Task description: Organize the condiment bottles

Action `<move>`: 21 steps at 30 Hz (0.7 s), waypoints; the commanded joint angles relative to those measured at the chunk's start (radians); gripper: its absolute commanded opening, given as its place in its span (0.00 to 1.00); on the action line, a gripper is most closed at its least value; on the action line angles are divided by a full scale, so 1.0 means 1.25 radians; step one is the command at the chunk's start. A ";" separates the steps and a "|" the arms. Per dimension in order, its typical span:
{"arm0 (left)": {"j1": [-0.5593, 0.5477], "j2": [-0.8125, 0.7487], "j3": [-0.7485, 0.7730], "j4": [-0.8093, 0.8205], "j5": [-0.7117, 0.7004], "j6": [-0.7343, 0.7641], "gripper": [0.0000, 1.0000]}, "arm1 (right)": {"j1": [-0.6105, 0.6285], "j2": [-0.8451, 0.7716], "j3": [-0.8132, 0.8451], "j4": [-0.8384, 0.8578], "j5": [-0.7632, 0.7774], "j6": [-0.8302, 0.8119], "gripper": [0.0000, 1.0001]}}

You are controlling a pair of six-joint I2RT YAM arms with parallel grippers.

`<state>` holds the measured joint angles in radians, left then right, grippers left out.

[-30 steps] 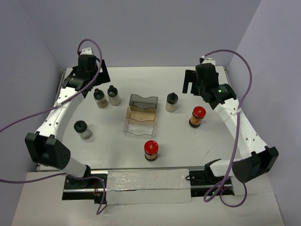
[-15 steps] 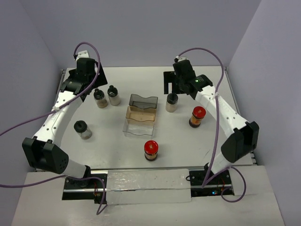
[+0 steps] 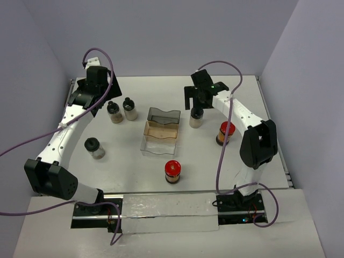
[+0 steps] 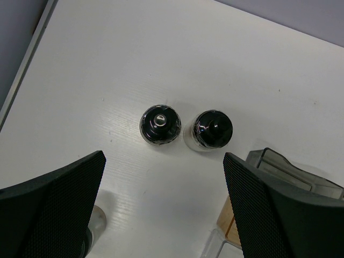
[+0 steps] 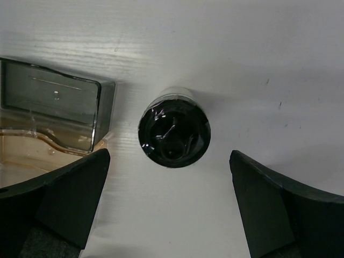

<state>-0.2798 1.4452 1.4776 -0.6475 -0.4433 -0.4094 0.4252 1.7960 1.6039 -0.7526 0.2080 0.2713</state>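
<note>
- My right claw [image 5: 168,161], jaws wide, over a round black-capped jar [image 5: 174,131]; clear plastic tray [image 5: 51,102] just left.
- My left claw [image 4: 164,161], likewise wide, near a glossy-capped jar [image 4: 160,124] and its twin [image 4: 213,129].

- Black-capped jar [image 4: 213,129] stands upright just left of the clear tray [image 4: 282,171].
- 2nd black-capped jar [image 4: 159,124] stands farther left, close beside the first.
- Left gripper [image 4: 164,177] gapes wide, holding nothing.
</note>
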 commanded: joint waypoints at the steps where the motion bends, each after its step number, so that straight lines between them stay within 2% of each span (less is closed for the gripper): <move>1: -0.002 -0.009 -0.002 0.006 -0.015 -0.011 1.00 | -0.026 0.025 0.029 0.020 -0.035 -0.001 1.00; 13: -0.002 0.015 0.028 -0.002 0.018 -0.028 0.99 | -0.027 0.065 0.002 0.056 -0.055 -0.001 1.00; 21: -0.002 0.015 0.031 -0.017 0.024 -0.013 0.99 | -0.027 0.081 -0.011 0.056 -0.014 -0.001 0.97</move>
<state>-0.2798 1.4696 1.4773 -0.6642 -0.4300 -0.4352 0.3882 1.8751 1.5976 -0.7161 0.1482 0.2710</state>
